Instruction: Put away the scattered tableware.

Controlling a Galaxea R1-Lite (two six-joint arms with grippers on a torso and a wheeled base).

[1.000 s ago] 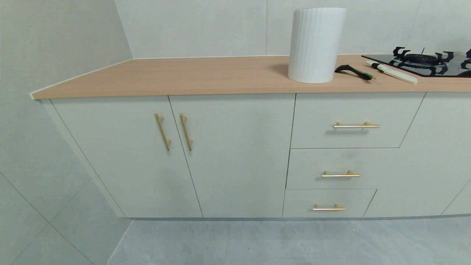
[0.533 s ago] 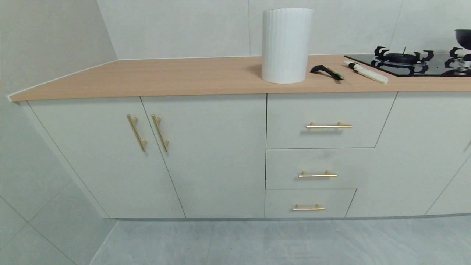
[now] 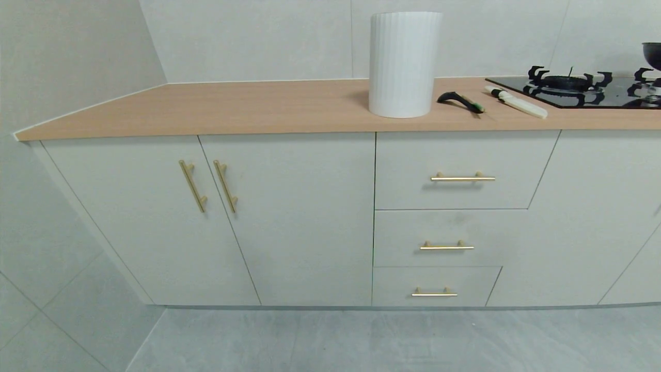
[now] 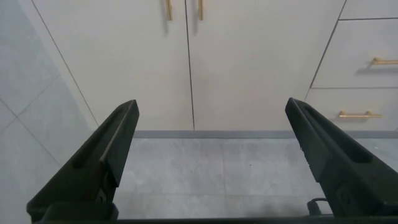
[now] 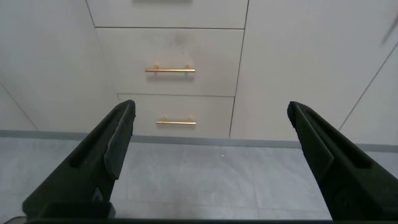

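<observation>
Camera is settling after the whole head view slid sideways; the things themselves are not moving. Left gripper [image 4: 210, 109] is hanging spread and empty before the doors [image 4: 124, 50]. Canister [image 3: 404, 64], peeler [image 3: 460, 101] and knife [image 3: 516, 102] are sitting upper right on the counter [image 3: 258, 106]. Right gripper [image 5: 210, 107] is gaping empty before the drawers [image 5: 171, 46]. Reaching is likely coming next.

Bright, even light; soft shadows under drawer handles [image 3: 462, 179]; wide-angle curvature at edges.
</observation>
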